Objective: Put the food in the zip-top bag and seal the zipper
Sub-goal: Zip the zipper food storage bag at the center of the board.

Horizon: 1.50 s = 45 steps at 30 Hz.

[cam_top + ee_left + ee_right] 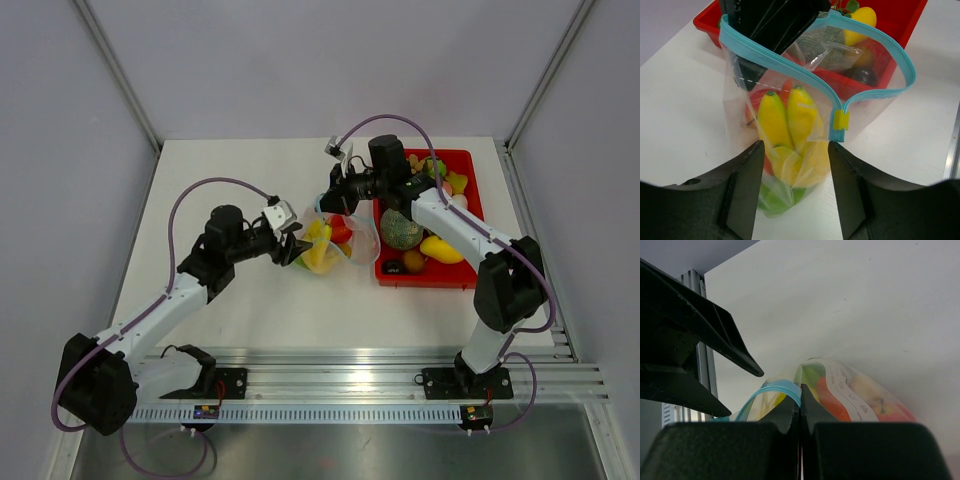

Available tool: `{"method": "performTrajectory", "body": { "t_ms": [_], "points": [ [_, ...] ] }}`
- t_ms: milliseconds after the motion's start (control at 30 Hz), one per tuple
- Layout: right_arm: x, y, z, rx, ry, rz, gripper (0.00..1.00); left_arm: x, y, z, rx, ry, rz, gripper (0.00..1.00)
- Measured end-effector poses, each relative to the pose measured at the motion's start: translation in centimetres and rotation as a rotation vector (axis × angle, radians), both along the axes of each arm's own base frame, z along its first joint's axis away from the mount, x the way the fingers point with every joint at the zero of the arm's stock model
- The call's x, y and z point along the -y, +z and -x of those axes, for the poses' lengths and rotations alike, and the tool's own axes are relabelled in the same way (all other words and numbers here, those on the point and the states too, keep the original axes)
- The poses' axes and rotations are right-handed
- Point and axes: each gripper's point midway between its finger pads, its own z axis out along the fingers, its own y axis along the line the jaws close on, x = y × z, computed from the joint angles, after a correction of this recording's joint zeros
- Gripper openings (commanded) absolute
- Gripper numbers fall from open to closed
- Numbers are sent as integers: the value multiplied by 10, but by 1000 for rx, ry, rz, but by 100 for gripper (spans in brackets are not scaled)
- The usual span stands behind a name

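The clear zip-top bag (352,252) stands on the table beside the red tray, mouth open. In the left wrist view the bag (742,95) holds yellow bananas (774,120), a red piece (754,102) and green food (774,199). Its teal zipper (790,67) carries a yellow slider (840,120). My left gripper (795,147) is open, its fingers up at the bag's rim, near the slider; it also shows in the top view (292,247). My right gripper (800,390) is shut on the zipper strip (777,388) at the bag's rim, seen from above (336,196).
The red tray (428,281) lies right of the bag and holds more food: a green melon (400,230), a yellow fruit (441,249) and small dark pieces. The aluminium rail (380,385) runs along the near edge. Walls close the table's sides and back.
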Motion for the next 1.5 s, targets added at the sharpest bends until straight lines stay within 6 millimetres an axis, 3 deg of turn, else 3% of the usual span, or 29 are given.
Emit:
{"method": "performTrajectory", "body": {
  "t_ms": [267,400,567,800,1100,1267,1367,1433,1500],
  "points": [
    [0,0,0,0,0,1,0,-1,-19,16,-49,-37,-24,51],
    [0,0,1,-2,3,-1,0,0,-26,24,-76,-62,-36,58],
    [-1,-1,2,-11,13,-5,0,6,-32,24,-97,-72,-35,62],
    [-1,-2,3,-17,15,-2,0,11,-41,17,-130,-64,-26,57],
    [-1,-2,3,-15,16,-1,0,19,-23,11,-115,-54,52,48],
    [-1,-2,3,-15,16,-1,0,23,-16,13,-117,-67,77,28],
    [-1,-2,2,-16,15,-1,0,26,-13,13,-121,-80,80,0],
    [-1,-2,3,-17,14,-1,0,27,-13,13,-123,-89,73,0],
    [0,-2,3,-26,12,3,13,28,-15,14,-129,-97,65,0]
  ]
}}
